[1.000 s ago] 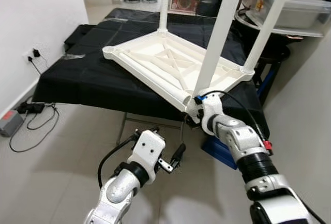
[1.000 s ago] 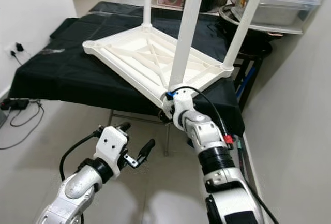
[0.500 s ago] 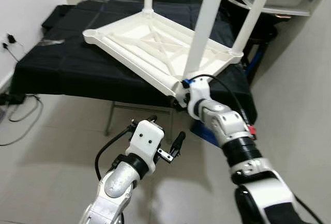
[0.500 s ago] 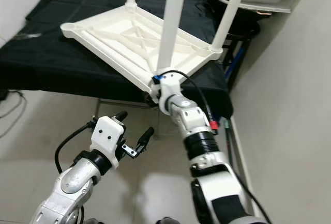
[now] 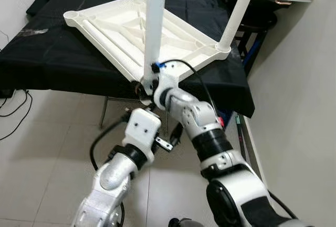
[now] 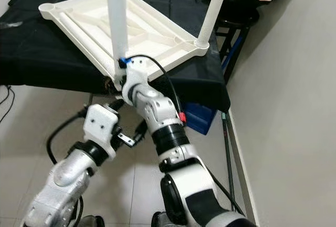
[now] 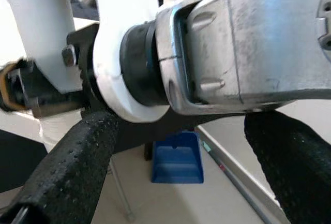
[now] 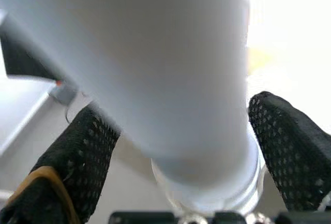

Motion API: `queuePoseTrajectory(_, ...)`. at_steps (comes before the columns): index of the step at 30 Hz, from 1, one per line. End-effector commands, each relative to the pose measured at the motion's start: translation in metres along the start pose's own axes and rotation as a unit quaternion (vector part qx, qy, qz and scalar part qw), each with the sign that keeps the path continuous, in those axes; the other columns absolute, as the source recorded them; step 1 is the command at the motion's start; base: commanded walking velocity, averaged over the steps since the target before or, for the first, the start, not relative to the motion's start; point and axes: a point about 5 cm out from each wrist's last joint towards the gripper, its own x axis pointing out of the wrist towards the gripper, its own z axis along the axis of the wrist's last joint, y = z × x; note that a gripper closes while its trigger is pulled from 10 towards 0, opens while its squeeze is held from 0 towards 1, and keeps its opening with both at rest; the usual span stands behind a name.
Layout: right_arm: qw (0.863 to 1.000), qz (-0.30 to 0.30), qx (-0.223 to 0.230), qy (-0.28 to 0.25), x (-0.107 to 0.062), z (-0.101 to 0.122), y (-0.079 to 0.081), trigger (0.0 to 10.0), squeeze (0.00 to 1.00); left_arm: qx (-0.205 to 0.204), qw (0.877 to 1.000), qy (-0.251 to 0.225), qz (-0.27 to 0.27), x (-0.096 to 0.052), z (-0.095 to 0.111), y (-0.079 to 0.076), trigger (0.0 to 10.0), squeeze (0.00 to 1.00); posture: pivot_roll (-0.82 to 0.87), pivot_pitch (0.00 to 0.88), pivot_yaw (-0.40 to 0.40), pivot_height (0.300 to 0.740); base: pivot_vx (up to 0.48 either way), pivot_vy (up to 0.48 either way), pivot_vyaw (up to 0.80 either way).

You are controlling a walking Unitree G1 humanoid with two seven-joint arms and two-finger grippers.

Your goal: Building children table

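Left eye view: right tool (image 5: 148,84) is wrapped around the base of the near table leg (image 5: 154,22), right where it meets the upside-down white tabletop (image 5: 121,33).

The tabletop lies flipped and tilted on a table draped in black cloth (image 5: 52,54), with the legs pointing up (long axis of the near leg is basically vertical, running straight up from the tool). In the right wrist view the leg sits between the black fingers (image 8: 83,157), so I'd say it's gripping it, or close to it. The left tool (image 5: 170,140) hangs lower down, just under the right forearm, fingers spread and holding nothing. The right arm is clearly the nearer one for any twisting or seating of that leg.
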Motion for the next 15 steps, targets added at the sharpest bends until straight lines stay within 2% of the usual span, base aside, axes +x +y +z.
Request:
queuePoseTrajectory(1, 0.999, 0.023, 0.026, 0.01, 0.008, -0.009, 0.026, 10.0, 0.0, -0.008, 0.999, -0.042, -0.003, 0.0, 0.019, 0.001, 10.0, 0.0, 0.16, 0.199, -0.146, 0.74, 0.0, 0.0, 0.0)
queuePoseTrajectory(4, 0.999, 0.027, 0.034, -0.009, 0.015, 0.002, 0.043, 10.0, 0.0, 0.002, 0.998, -0.055, 0.0, 0.003, 0.029, 0.004, 10.0, 0.0, 0.17, 0.194, -0.15, 0.74, 0.0, 0.0, 0.0)
queuePoseTrajectory(6, 0.999, 0.029, 0.033, -0.013, 0.015, 0.005, 0.044, 10.0, 0.0, 0.004, 0.998, -0.056, -0.004, 0.004, 0.029, 0.002, 10.0, 0.0, 0.16, 0.191, -0.15, 0.74, 0.0, 0.0, 0.0)
queuePoseTrajectory(10, 0.999, 0.022, 0.019, -0.019, 0.011, 0.004, 0.032, 10.0, 0.0, 0.0, 0.999, -0.048, -0.026, 0.005, 0.024, -0.008, 10.0, 0.0, 0.15, 0.185, -0.14, 0.74, 0.0, 0.0, 0.0)
queuePoseTrajectory(12, 0.999, 0.022, 0.019, -0.019, 0.011, 0.004, 0.032, 10.0, 0.0, 0.0, 0.999, -0.048, -0.026, 0.005, 0.024, -0.008, 10.0, 0.0, 0.15, 0.185, -0.14, 0.74, 0.0, 0.0, 0.0)
queuePoseTrajectory(15, 0.999, 0.02, 0.016, -0.026, 0.007, 0.0, 0.022, 10.0, 0.0, 0.0, 0.998, -0.044, -0.036, 0.006, 0.022, -0.011, 10.0, 0.0, 0.14, 0.178, -0.134, 0.74, 0.0, 0.0, 0.0)
